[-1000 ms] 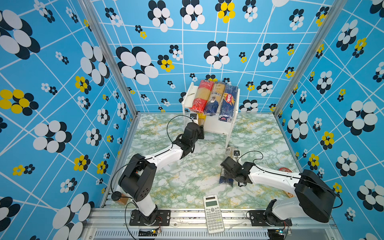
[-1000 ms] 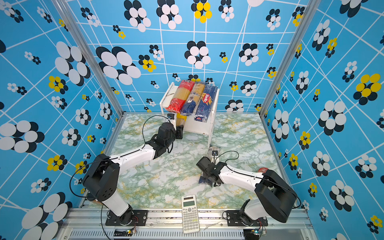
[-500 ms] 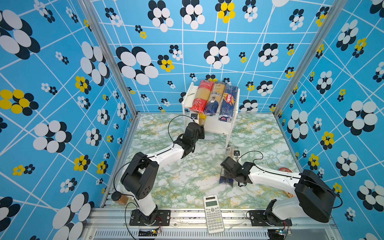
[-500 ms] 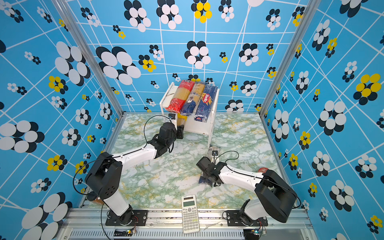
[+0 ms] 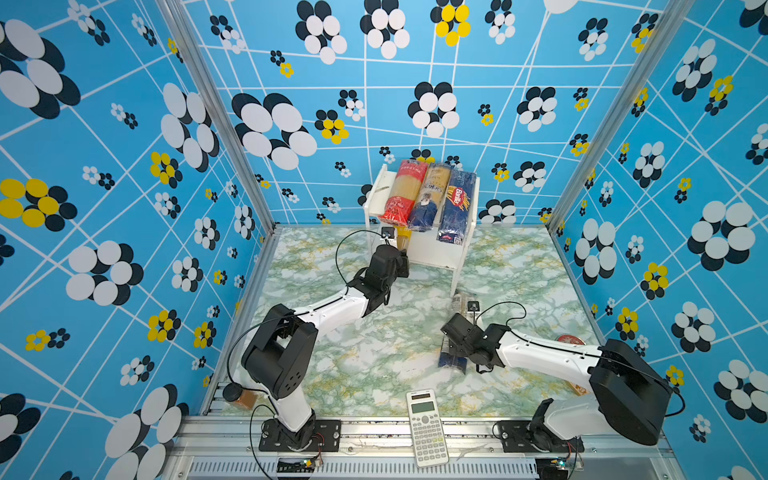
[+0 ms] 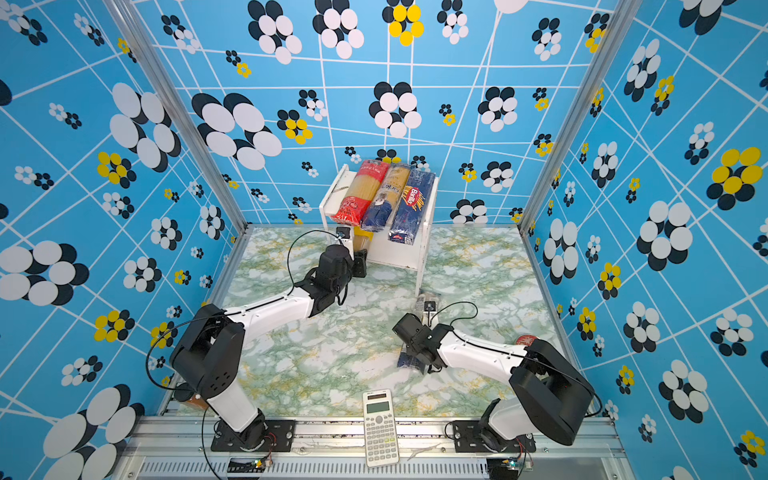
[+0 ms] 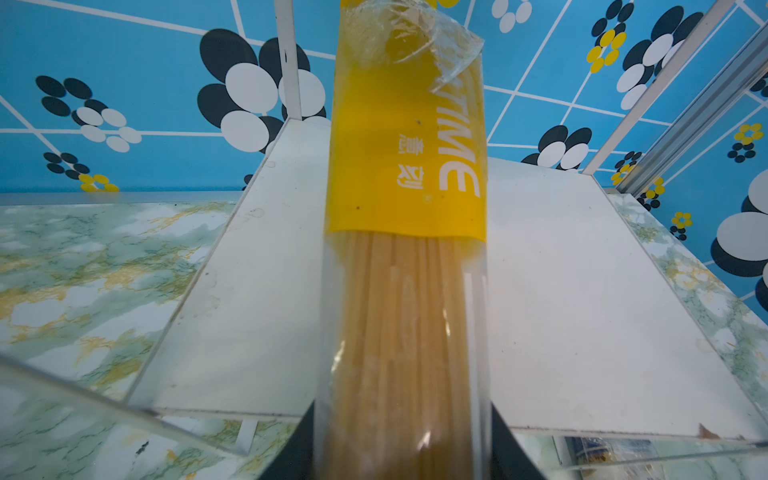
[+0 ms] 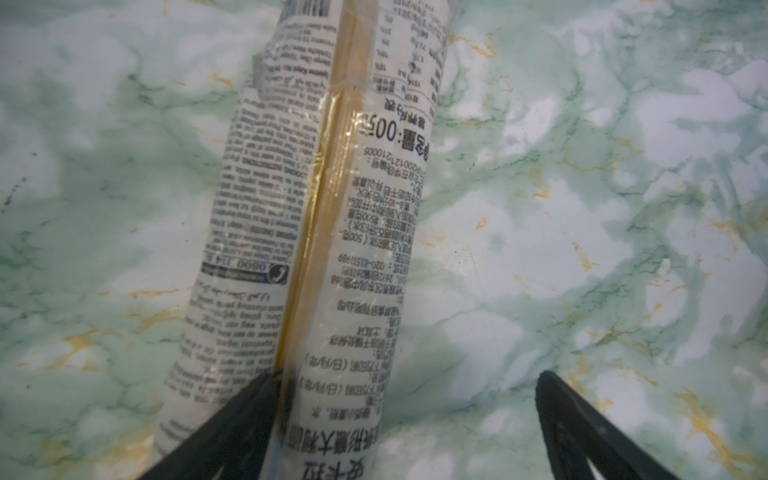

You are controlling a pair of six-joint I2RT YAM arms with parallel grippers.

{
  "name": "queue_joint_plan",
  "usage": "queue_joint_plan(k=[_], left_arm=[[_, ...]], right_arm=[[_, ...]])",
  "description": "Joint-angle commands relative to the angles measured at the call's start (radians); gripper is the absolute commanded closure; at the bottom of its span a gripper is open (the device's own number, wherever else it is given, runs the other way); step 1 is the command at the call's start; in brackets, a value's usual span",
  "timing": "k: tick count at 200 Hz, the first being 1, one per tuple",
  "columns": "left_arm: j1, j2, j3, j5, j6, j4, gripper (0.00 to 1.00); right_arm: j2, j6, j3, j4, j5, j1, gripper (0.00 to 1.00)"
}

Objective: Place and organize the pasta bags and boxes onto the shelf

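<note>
Glossy clear film crinkles on the yellow bag [image 7: 405, 166]; the shelf [image 7: 249, 270] looks matt white, the tabletop [image 8: 582, 208] smooth, marbled.

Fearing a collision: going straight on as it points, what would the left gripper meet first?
The way looks free: the left gripper, shut on the yellow bag, points along above the shelf's lower board; depth is unclear.

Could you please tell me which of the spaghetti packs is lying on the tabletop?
The navy-ended clear bag beneath the right gripper, alone on the tabletop. Three others lie on the shelf's top board; the left gripper holds the yellow bag.
</note>
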State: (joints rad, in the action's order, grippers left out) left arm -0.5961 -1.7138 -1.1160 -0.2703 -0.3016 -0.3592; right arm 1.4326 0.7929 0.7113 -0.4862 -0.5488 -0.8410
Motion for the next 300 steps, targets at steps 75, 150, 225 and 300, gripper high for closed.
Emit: queue_joint_plan(k=[75, 150, 225, 300], left_arm=[[0.004, 0.028, -0.039, -0.041, 0.012, -0.15, 0.59], [0.002, 0.023, -0.042, -0.04, 0.012, -0.153, 0.49], [0.002, 0.026, -0.021, -0.049, 0.015, -0.159, 0.49], [0.001, 0.029, 0.005, -0.046, 0.007, -0.17, 0.49]], right_arm=[[0.043, -0.031, -0.029, -0.088, -0.023, 0.019, 0.01], [0.04, -0.032, -0.029, -0.091, -0.022, 0.02, 0.01], [0.038, -0.032, -0.029, -0.091, -0.022, 0.02, 0.01], [0.041, -0.029, -0.032, -0.09, -0.022, 0.02, 0.01]])
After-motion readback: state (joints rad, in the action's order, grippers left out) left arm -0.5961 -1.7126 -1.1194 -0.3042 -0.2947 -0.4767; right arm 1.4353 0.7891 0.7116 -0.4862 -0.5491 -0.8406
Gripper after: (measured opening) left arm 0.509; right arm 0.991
